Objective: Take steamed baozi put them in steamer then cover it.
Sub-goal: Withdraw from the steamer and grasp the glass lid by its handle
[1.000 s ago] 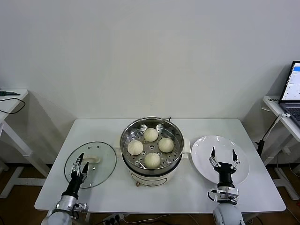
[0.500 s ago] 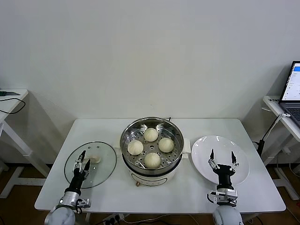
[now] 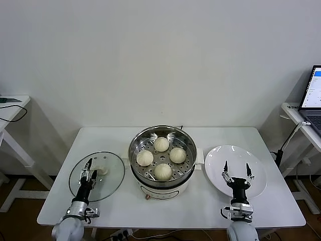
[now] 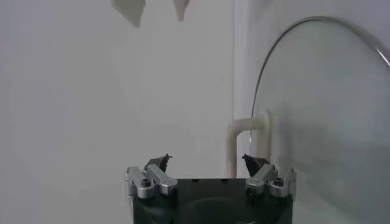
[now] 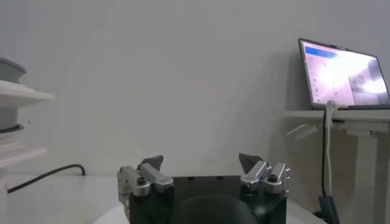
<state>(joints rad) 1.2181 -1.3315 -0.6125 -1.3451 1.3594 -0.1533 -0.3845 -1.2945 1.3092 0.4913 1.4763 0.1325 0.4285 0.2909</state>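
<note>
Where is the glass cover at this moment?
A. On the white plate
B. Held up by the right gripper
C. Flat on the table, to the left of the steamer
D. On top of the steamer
C: the cover lies flat on the table left of the open steamer, where four baozi sit uncovered.

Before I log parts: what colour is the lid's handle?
Cream-white; the handle on the lid shows best in the head view.

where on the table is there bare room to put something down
Free: the table's front strip before the steamer, and the back corners behind the cover and the white plate. Crowded: the middle row, where cover, steamer and plate sit almost edge to edge.
</note>
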